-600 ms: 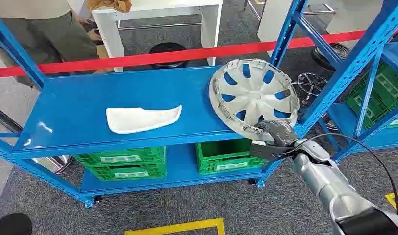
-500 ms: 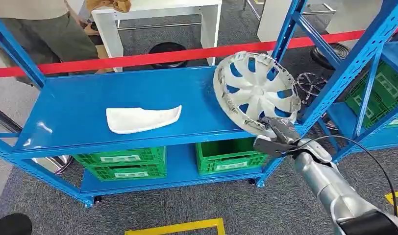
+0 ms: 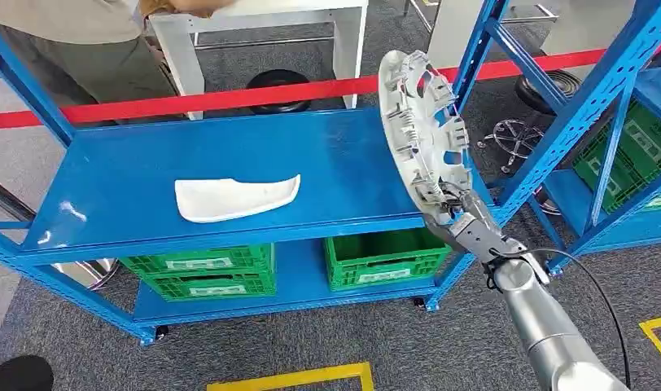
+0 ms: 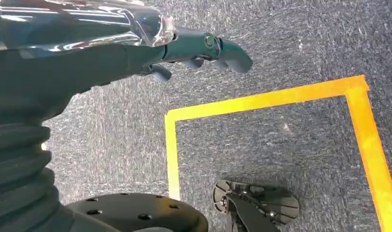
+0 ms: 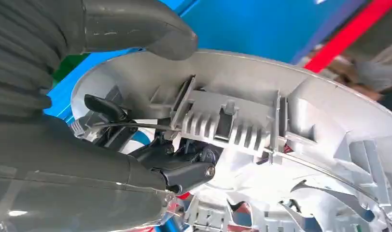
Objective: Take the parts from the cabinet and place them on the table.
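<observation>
One silver wheel cover (image 3: pixel 421 130), one white curved part (image 3: pixel 236 197), and five green crates (image 3: pixel 199 271) are visible.

Right hand (image 3: pixel 466 224) visible at the hubcap (image 3: pixel 425 138) rim in the head view; fingers (image 5: pixel 182 169) buried among ribs up close. Person (image 3: pixel 67 41) cut off above the waist. White bench (image 3: pixel 262 20) cropped at the frame's top.

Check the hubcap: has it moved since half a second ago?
Yes. The hubcap, gripped by the right hand, has tipped up edge-on and risen toward the red tape.
</observation>
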{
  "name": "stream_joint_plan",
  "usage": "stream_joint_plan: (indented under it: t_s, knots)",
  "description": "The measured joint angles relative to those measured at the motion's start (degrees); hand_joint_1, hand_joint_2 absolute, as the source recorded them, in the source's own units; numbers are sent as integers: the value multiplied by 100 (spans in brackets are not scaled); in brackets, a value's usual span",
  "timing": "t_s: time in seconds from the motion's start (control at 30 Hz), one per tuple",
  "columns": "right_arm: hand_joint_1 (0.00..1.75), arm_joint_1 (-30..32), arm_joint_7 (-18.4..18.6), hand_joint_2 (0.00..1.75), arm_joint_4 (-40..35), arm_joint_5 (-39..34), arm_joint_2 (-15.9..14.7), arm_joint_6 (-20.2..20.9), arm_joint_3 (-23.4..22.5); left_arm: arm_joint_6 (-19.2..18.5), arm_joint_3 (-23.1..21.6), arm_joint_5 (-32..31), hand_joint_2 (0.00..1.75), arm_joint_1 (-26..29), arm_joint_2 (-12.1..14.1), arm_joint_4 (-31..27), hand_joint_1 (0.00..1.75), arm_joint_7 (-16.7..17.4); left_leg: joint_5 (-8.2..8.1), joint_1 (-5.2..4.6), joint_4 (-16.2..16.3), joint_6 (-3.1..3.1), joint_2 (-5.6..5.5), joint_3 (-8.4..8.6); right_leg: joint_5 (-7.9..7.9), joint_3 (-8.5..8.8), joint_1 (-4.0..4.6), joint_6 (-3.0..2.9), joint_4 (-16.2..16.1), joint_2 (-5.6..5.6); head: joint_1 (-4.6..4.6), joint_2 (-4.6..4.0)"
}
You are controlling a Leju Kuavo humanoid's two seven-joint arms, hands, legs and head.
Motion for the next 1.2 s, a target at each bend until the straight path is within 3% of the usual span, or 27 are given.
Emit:
stream_joint_plan:
  t_s: [0.1,0.4,0.6,0.93,1.2]
  knots:
    - [169,138,0,175,-325,-98,46,231,-70,7,-7,-9,175,0,11,0,0,0,0,0,0,0,-1,-3,0,-5,0,0,0,0,0,0]
    - [169,249,0,175,-666,-131,100,301,-159,13,-31,-15,175,2,40,0,0,0,0,0,0,0,-3,-8,-2,-14,0,3,0,-1,0,0]
    - [169,372,-15,175,-1021,-601,162,896,-267,50,-46,-63,175,7,44,0,0,-2,0,0,0,0,-4,-12,-2,-13,0,3,0,-1,2,0]
    - [169,1097,-50,175,-2455,-1604,212,2498,-411,168,-122,-166,175,31,81,0,0,15,-10,0,0,-12,-6,-17,-13,-20,0,-6,0,-5,0,0]
    - [169,1360,-61,175,-3401,-1748,343,2874,-470,372,-131,-135,175,70,94,0,0,9,-10,1,-1,-13,-4,-16,-16,-24,0,-9,0,-3,0,0]
